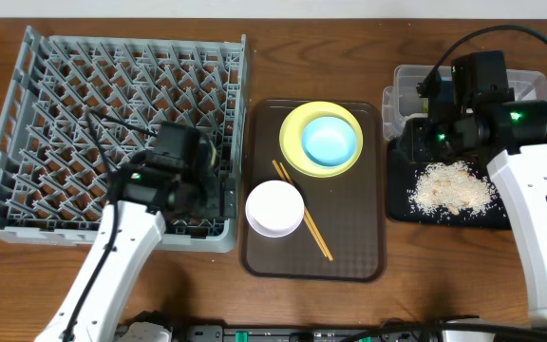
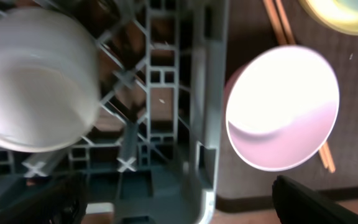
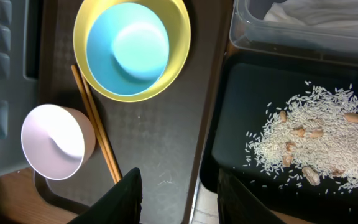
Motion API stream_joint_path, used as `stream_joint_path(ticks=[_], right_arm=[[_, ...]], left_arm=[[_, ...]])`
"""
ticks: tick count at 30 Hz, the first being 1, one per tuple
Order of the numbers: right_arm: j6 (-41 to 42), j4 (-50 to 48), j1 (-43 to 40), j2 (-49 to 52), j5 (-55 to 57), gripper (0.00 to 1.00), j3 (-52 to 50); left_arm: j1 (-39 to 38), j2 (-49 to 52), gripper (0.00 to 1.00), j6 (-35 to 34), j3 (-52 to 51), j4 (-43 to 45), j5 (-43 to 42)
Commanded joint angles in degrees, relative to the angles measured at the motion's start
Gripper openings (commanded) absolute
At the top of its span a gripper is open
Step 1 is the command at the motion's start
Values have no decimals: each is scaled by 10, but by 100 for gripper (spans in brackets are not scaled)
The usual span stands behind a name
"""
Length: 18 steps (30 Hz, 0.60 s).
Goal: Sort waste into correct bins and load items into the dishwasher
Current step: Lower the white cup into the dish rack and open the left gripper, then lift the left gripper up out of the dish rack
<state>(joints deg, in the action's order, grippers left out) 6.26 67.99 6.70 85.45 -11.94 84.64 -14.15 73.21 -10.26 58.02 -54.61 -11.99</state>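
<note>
One small white cup [image 2: 36, 81] is seen lodged in the grey dish rack [image 1: 65, 114] near its five o'clock corner. The left gripper [image 2: 182, 202] is held over that corner, wide open and empty. On the brown tray [image 1: 349, 247], the white bowl [image 1: 274, 207] is set at seven o'clock, with the chopsticks [image 1: 313, 236] just beside it. The light blue bowl [image 1: 330, 141] is nested in the yellow plate [image 1: 292, 128] at twelve. The white bowl is judged the nearest pickup. Its rim is best pinched at nine o'clock, clear of the chopsticks, and lifted straight up before being swung over the pegs. Rice scraps [image 1: 452, 187] are spread on the black tray [image 3: 235, 112]. The right gripper [image 3: 182, 199] is parked there, jaws apart, nothing held.
</note>
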Motion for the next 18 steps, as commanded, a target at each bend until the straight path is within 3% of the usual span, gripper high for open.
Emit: stream_joint_path(ticks=[1,18], right_arm=[[-8,2,-1,-1,2,38,3],[-8,6,-1,-1,2,38,3]], left_arm=[[-19,17,96,-2,3,-16,8],[-76,46,93,-14,-35,-81,5]])
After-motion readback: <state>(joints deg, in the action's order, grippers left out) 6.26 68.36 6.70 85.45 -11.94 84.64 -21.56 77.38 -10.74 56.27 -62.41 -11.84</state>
